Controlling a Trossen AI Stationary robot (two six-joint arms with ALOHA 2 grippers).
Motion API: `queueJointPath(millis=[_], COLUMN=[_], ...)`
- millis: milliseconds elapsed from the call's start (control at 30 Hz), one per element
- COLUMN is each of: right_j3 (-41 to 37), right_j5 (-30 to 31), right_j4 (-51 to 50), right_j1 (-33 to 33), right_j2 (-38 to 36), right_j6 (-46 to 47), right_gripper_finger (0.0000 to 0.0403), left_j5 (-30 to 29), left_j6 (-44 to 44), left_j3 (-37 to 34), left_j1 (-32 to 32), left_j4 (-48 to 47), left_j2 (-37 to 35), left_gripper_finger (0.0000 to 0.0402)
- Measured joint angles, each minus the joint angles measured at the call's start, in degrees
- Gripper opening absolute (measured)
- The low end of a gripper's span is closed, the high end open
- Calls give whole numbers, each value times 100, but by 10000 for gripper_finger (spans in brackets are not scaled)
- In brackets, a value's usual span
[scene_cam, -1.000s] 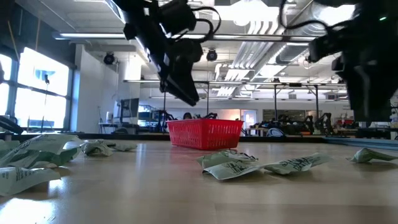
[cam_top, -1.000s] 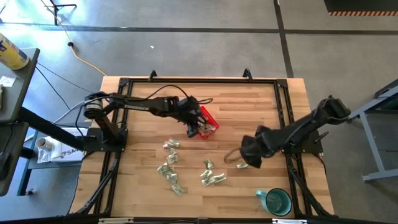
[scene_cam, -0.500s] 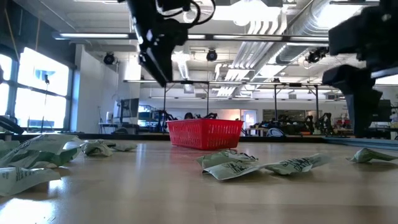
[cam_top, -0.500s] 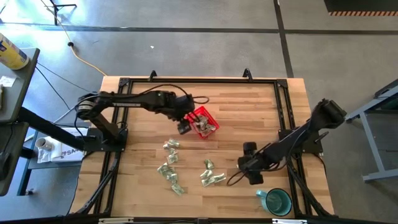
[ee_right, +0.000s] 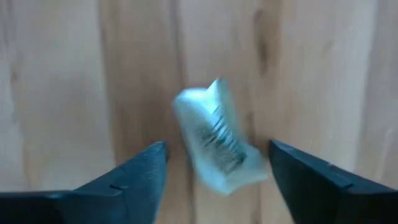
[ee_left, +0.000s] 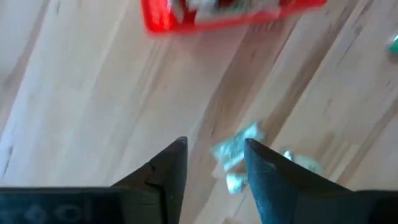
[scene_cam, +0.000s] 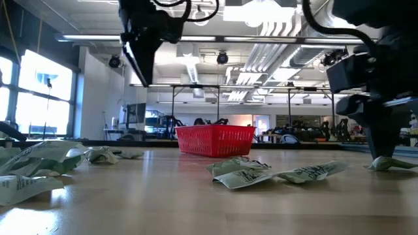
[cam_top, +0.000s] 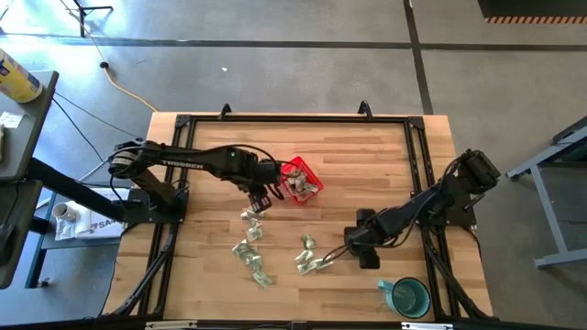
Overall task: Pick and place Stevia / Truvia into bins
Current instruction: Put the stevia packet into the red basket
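Note:
The red mesh basket [cam_top: 303,180] stands mid-table with several packets inside. More pale green packets lie loose in front of it, one group [cam_top: 252,234] to the left and one [cam_top: 312,261] to the right. My left gripper [ee_left: 214,144] is open and hovers just left of the basket [ee_left: 217,12], above the nearest loose packets [ee_left: 236,152]. My right gripper [ee_right: 217,144] is open and low over the table. Its fingers stand on either side of a single crumpled packet [ee_right: 216,138] without touching it. In the high view that gripper [cam_top: 351,246] hides the packet.
A teal mug [cam_top: 408,296] stands near the table's near right corner, close in front of my right arm. Bare wood lies along the far edge and on the right half of the table [cam_top: 385,156]. A black frame rail [cam_top: 293,117] borders the tabletop.
My left gripper has left the spot over the basket and moved toward the table's near-left, over the loose packets. My right gripper has come down from high above the table and shifted toward the table's near edge, so it now straddles a single packet.

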Motion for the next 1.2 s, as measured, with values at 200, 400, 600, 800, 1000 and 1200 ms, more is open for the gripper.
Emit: queueJointPath(millis=[200, 400, 600, 800, 1000, 1200], right_j3=[-2, 52, 898, 1905, 2434, 2828], right_j5=[-18, -836, -315, -331, -789, -481], right_j4=[155, 87, 93, 286, 54, 55], right_j1=[-603, -1402, -1846, -2684, -3246, -3551], right_j2=[21, -49, -576, -520, 215, 332], right_j6=[-702, -704, -600, -1246, -1858, -2311], right_gripper_finger=[144, 13, 6, 25, 90, 203], left_j5=[-165, 110, 739, 701, 388, 106], left_j6=[-489, -1257, -2189, -2763, -2334, -1733], left_j3=[-263, -1503, -2794, -3432, -3647, -3661], left_j1=[9, 0, -117, -529, -668, -660], left_j4=[-454, -227, 769, 1672, 2778, 3053], left_j2=[-46, -606, -1471, -2068, -1909, -1582], left_gripper_finger=[163, 146, 140, 140, 164, 221])
